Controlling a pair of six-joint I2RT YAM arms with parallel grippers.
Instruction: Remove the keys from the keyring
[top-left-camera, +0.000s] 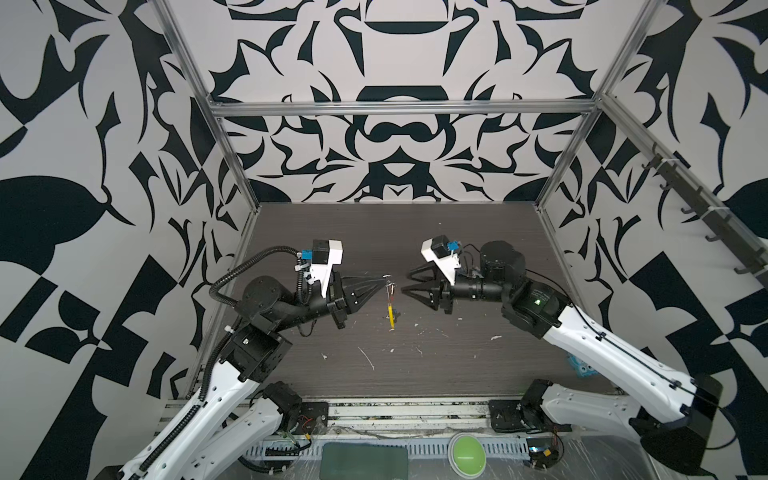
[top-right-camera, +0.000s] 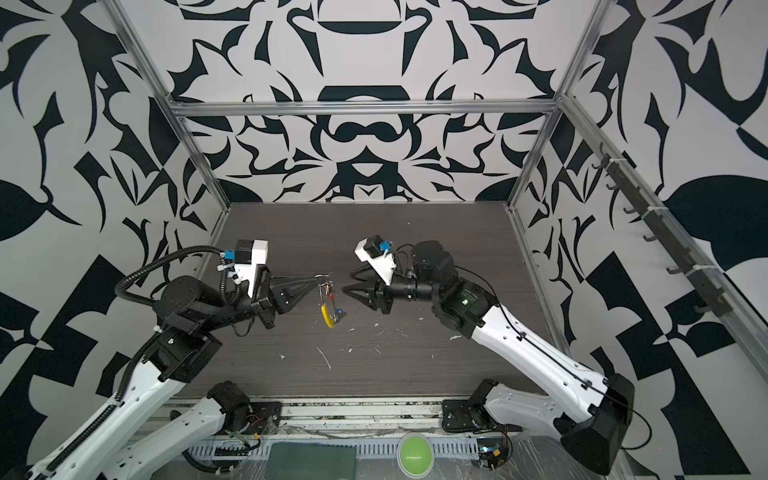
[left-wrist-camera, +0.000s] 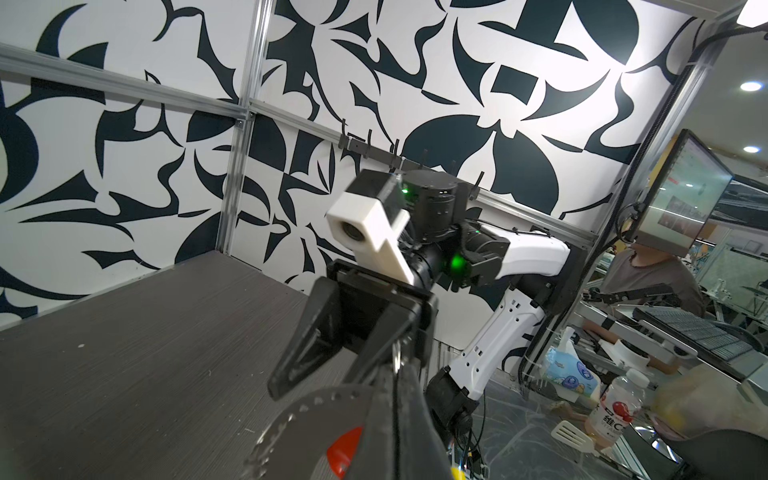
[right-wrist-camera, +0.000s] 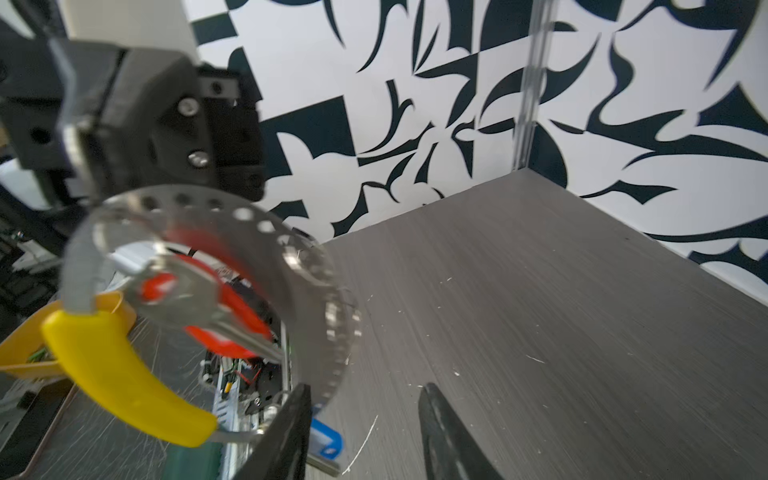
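Note:
My left gripper (top-left-camera: 384, 279) (top-right-camera: 316, 279) is shut on the top of the keyring (top-right-camera: 325, 297), a grey loop with small holes along it (right-wrist-camera: 320, 291). The loop hangs down from the jaws above the table. Its yellow sleeve (top-left-camera: 391, 316) (right-wrist-camera: 120, 374) forms the low part. A red-headed key (top-right-camera: 331, 296) (right-wrist-camera: 224, 307) and a blue-headed key (top-right-camera: 340, 311) (right-wrist-camera: 326, 440) hang on the loop. My right gripper (top-left-camera: 406, 282) (right-wrist-camera: 365, 407) stands open just right of the ring and grips nothing. In the right wrist view the blue key's head lies close beside one finger (right-wrist-camera: 286, 419).
White scraps (top-left-camera: 368, 358) are scattered over the dark table (top-left-camera: 457, 232). Patterned walls with metal rails (top-left-camera: 399, 109) close three sides. A rack of hooks (top-left-camera: 702, 208) runs along the right wall. A green button (top-left-camera: 467, 453) and a dark pad (top-left-camera: 365, 461) lie at the front edge.

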